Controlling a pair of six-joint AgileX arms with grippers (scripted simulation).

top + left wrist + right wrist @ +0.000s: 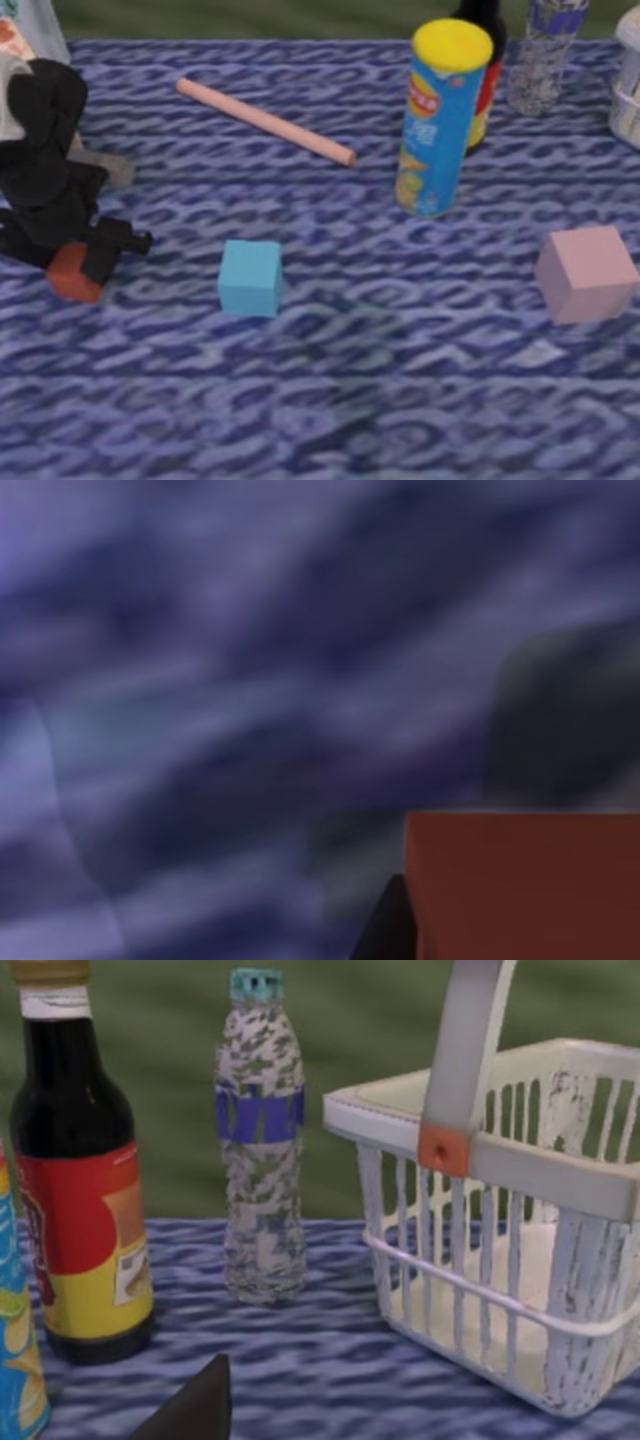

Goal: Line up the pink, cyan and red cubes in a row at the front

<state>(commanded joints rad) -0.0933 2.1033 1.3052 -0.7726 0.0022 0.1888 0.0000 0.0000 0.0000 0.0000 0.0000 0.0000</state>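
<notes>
Top view: the left gripper (80,262) is low over the table (330,400) at its left side, its black jaws standing either side of the red cube (72,275). The jaws appear closed on the cube, though whether it is lifted or resting on the table cannot be told. The cyan cube (250,278) sits near the middle of the table, and the pink cube (586,273) lies well apart from it at the right side. All three lie roughly level, with wide gaps between them.

Step in hand, as judged: handling the red cube, the first member of the row. The next move calls for carrying it toward the front and setting it down square beside the cyan cube without nudging that cube; the pink cube would then remain to be brought in.

Behind the cubes stand a pink rod (265,121) and a blue chip can (440,118).

Left wrist view: only a face of the red cube, close up, over the patterned cloth.

Right wrist view: a dark sauce bottle (82,1180), a water bottle (262,1150) and a white basket (520,1230), scarcely seen from above. The right gripper itself is out of the top view; its jaw state cannot be told.
</notes>
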